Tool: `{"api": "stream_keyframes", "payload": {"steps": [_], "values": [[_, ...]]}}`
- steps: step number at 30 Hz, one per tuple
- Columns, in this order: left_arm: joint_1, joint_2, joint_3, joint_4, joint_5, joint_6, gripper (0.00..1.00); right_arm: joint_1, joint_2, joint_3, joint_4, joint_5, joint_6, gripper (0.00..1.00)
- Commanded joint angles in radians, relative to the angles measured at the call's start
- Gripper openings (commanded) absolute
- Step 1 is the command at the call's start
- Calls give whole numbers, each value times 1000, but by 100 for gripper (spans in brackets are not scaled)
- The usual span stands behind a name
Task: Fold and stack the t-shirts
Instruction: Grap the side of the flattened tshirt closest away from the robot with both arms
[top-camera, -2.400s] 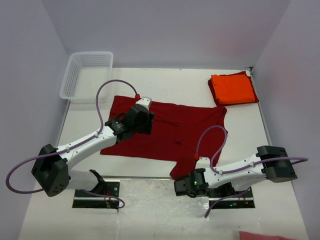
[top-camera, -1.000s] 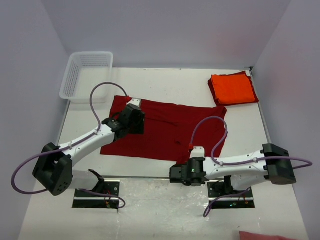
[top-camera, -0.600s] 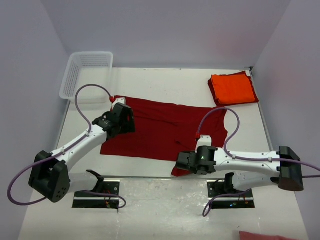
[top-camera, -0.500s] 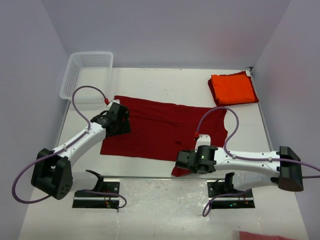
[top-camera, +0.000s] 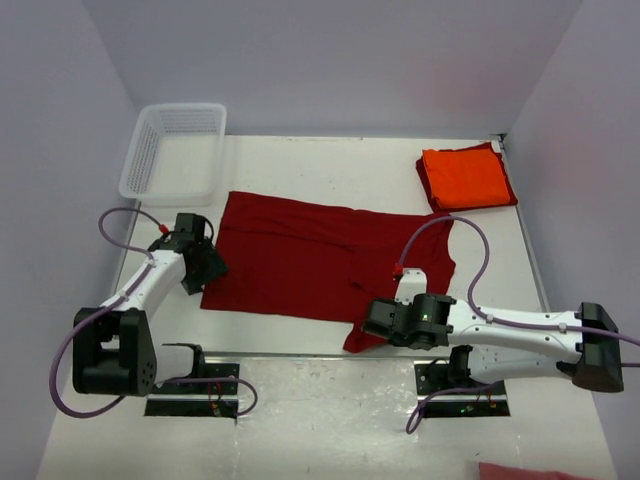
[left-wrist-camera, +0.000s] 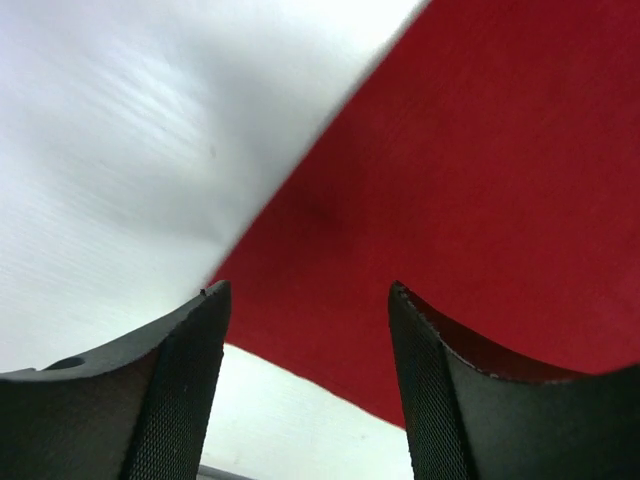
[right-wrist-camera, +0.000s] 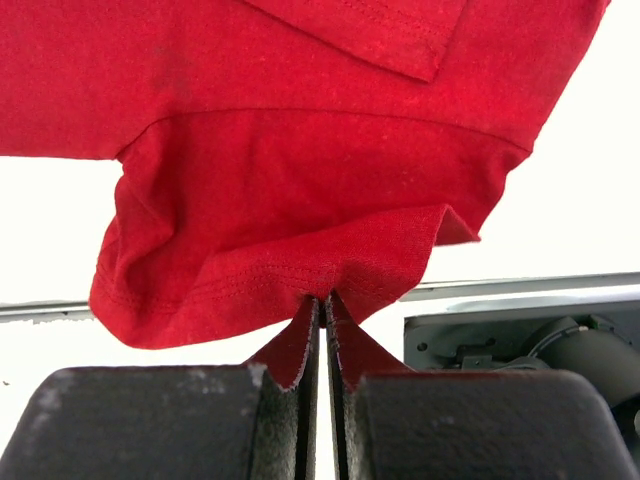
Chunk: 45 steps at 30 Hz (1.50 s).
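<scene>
**Red shirt spread flat, one corner pinched**

The red shirt (top-camera: 300, 258) is lying spread out across the middle of the white worktop (top-camera: 330, 165), filling the centre of the top view. It is a deep crimson, plain and matte. Its lower left part is lying smooth, and soft creases are running through its right half. At the lower right of the cloth, a sleeve is bunching and drooping toward the worktop's near edge.

The right gripper (right-wrist-camera: 321, 300) is sitting at the lower centre of the top view, closed tight on that drooping sleeve. In the right wrist view its fingers (right-wrist-camera: 285, 350) are pressing together with a small peak of stitched hem caught between them, and the sleeve is puckering into folds around the pinch.

The left gripper (left-wrist-camera: 305, 320) is hanging at the left of the top view, over the shirt's lower left corner. Its jaws are standing well apart and are holding nothing. In the left wrist view the shirt's slanting edge is running between the fingers, with white worktop showing to its left. Whether the fingertips are touching the cloth cannot be told.

The orange shirt (top-camera: 467, 177) is lying folded into a neat near-square at the upper right, right by the red one. A band of dark red cloth (top-camera: 424, 188) is showing along its left and lower edges.

The basket (top-camera: 175, 150) is standing at the upper left.
</scene>
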Motion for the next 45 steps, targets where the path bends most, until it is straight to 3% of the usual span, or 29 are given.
{"api": "stream_keyframes", "payload": {"steps": [1, 6, 13, 18, 28, 36, 45], "values": [[4, -23, -83, 5, 132, -120, 65, -18, -43, -32, 31, 24, -29, 0], [-25, -161, -191, -5, 86, -235, 64, -30, -72, -54, 54, 12, -50, 0], [-38, -240, -146, -110, -46, -245, 69, -35, -68, -54, 70, 4, -72, 0], [-39, -208, -125, -149, -74, -246, 70, -35, -72, -57, 77, -3, -81, 0], [-42, -92, -68, -223, -122, -248, 59, -36, -135, -82, 59, -14, -56, 0], [-41, -16, -79, -163, -98, -249, 57, -36, -166, -88, 56, -19, -55, 0], [-28, 55, -86, -93, -118, -222, 46, -36, -170, -88, 48, -20, -47, 0]]}}
